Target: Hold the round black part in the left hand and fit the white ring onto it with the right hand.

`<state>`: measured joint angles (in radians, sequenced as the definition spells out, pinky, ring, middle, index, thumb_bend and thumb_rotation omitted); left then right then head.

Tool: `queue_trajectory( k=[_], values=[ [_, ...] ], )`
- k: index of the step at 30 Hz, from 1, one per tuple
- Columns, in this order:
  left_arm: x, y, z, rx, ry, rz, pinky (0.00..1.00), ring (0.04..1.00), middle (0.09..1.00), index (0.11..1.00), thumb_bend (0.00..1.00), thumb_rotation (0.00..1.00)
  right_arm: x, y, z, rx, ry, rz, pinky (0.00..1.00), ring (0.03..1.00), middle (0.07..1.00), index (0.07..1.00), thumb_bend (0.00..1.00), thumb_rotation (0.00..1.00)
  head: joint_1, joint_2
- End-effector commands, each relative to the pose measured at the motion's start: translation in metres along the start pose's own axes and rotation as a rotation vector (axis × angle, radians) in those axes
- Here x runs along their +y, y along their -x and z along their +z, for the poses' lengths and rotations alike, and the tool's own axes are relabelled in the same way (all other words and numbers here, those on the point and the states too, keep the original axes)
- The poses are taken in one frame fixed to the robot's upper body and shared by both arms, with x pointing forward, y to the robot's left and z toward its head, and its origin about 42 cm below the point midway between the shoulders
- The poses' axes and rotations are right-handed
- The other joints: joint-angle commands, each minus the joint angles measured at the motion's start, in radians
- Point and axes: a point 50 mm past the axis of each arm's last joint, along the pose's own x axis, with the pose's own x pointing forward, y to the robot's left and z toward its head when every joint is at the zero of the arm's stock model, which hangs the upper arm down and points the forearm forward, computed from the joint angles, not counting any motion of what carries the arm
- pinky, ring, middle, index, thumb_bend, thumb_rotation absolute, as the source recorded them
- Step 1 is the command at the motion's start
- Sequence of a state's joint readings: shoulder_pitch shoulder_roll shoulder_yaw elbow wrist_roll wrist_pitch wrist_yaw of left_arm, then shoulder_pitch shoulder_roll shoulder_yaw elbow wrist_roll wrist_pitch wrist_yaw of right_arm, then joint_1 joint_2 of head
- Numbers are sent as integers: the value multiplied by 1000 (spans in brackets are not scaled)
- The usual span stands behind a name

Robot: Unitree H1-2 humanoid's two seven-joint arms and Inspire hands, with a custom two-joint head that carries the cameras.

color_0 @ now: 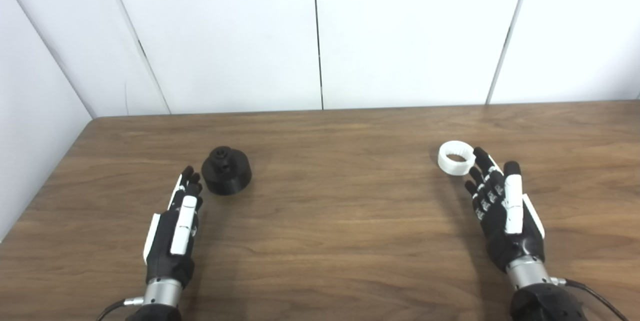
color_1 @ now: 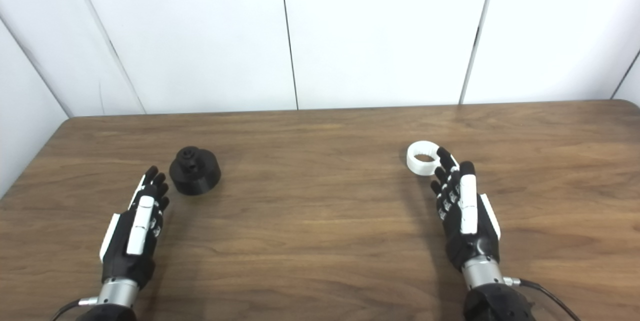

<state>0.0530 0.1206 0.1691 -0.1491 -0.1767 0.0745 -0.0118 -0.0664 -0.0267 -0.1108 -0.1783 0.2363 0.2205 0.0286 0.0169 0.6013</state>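
Observation:
The round black part (color_0: 226, 170) stands on the wooden table (color_0: 340, 211) at the left, with a small knob on top. My left hand (color_0: 177, 226) is open and empty, its fingertips just short of the part's left side. The white ring (color_0: 456, 157) lies flat on the table at the right. My right hand (color_0: 502, 211) is open and empty, fingers stretched forward, its fingertips next to the ring's right edge. In the right eye view the part (color_1: 194, 170), the ring (color_1: 423, 158) and both hands (color_1: 136, 226) (color_1: 464, 213) show the same way.
White wall panels (color_0: 320, 36) stand behind the table's far edge and along its left side. Cables run from both wrists at the bottom edge.

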Motion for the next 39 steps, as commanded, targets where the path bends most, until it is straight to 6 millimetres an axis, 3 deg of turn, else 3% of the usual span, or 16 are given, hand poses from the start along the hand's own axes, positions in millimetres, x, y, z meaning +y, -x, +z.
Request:
queue_trajectory(
  k=[1, 18, 22, 27, 32, 39],
  values=[
    [-2, -7, 18, -74, 4, -15, 1000, 1000, 1000, 1000, 612, 802, 7, -7, 21, -88, -9, 36, 1000, 1000, 1000, 929, 622, 1000, 1, 0],
    [0, -8, 18, -73, -19, -12, 1000, 1000, 1000, 1000, 631, 761, 8, -7, 20, -85, -16, 41, 1000, 1000, 1000, 933, 627, 1000, 11, 3],
    [7, -13, 23, -93, -231, -31, 1000, 1000, 1000, 1000, 661, 702, 9, -7, 20, -86, -16, 45, 1000, 1000, 1000, 931, 622, 1000, 17, 1],
    [14, -20, 35, -78, -332, -19, 1000, 1000, 1000, 990, 770, 455, 8, -7, 18, -81, -13, 52, 1000, 1000, 1000, 935, 626, 1000, 31, -7],
    [28, -33, 46, -88, -496, 9, 972, 1000, 1000, 978, 911, 422, 6, -7, 15, -78, -17, 53, 1000, 1000, 1000, 935, 624, 1000, 48, -13],
    [40, -54, 67, -61, -745, 1, 949, 990, 999, 992, 984, 391, 6, -7, 14, -74, -13, 60, 1000, 1000, 1000, 940, 612, 1000, 55, -10]
  ],
)
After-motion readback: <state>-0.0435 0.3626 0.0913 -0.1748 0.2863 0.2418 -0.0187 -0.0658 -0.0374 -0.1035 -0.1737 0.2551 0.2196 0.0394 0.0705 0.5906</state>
